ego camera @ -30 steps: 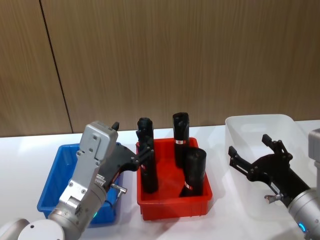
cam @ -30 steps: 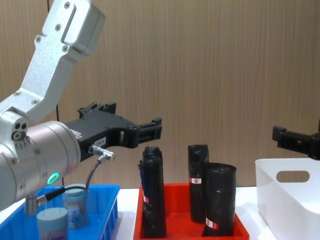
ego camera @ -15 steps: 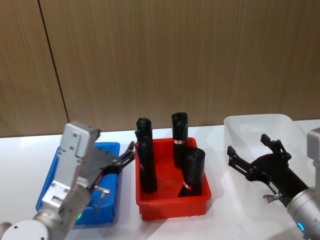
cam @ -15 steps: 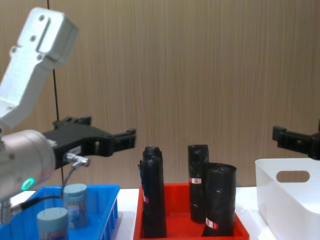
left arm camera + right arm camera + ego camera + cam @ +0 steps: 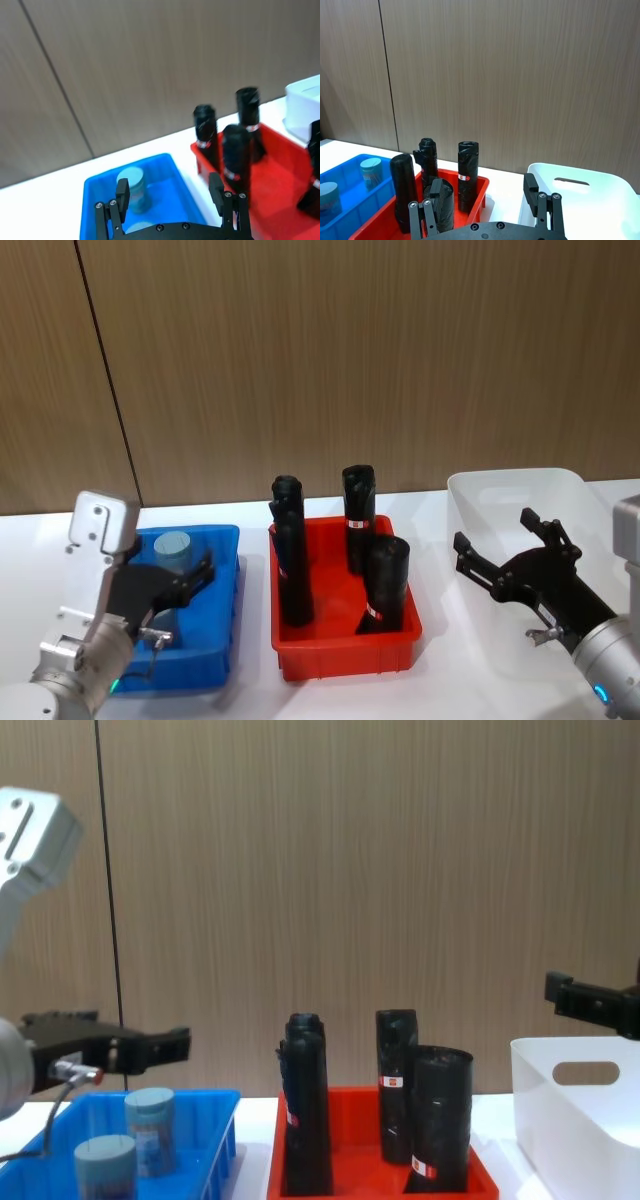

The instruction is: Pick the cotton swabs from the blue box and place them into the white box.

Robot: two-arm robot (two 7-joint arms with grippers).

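Jaws wide, the left gripper [image 5: 169, 190] should be centred over the cotton swab jar [image 5: 131, 189] just ahead before closing; the right gripper [image 5: 500, 535] hangs wide above the white box [image 5: 510, 477].

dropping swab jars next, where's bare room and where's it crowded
White box looks bare inside; right gripper open over its near part. Table strip between red tray and white box is free. Crowded: red tray's black rolls; blue box, left gripper open over cotton swabs.
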